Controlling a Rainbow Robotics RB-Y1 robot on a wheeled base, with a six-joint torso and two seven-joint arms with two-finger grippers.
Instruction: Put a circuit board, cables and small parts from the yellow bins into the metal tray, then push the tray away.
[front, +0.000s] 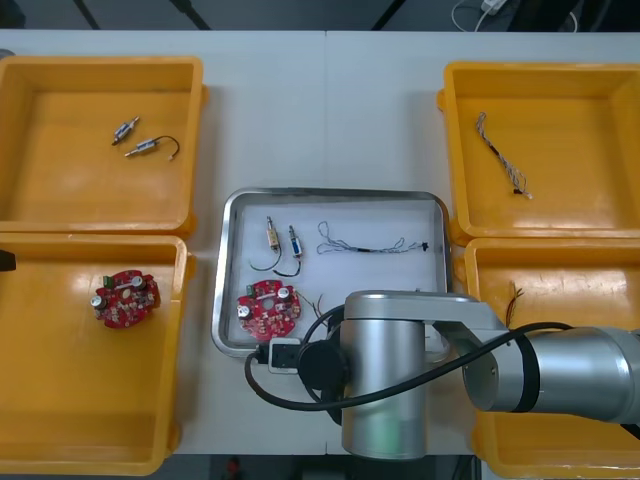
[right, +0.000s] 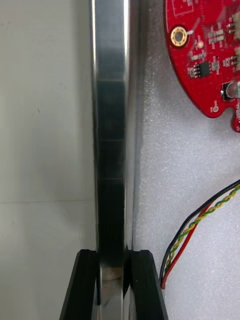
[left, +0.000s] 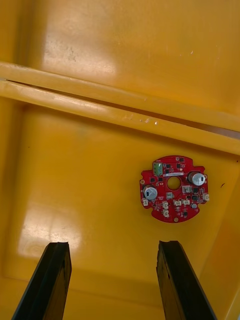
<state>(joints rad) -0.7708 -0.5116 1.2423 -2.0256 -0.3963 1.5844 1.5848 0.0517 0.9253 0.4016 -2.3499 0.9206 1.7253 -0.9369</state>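
Pinching near rim of metal tray (right: 110, 125), right tool (right: 114, 256); left tool (left: 114, 248) agape over yellow bin (left: 75, 175).

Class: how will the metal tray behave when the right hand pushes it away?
The metal tray looks stiff, so it should move as one piece. Its shiny rim, gripped by the right hand, and the smooth table suggest easy sliding. The loose circuit board and cables inside may shift. The left hand hangs open over a yellow bin.
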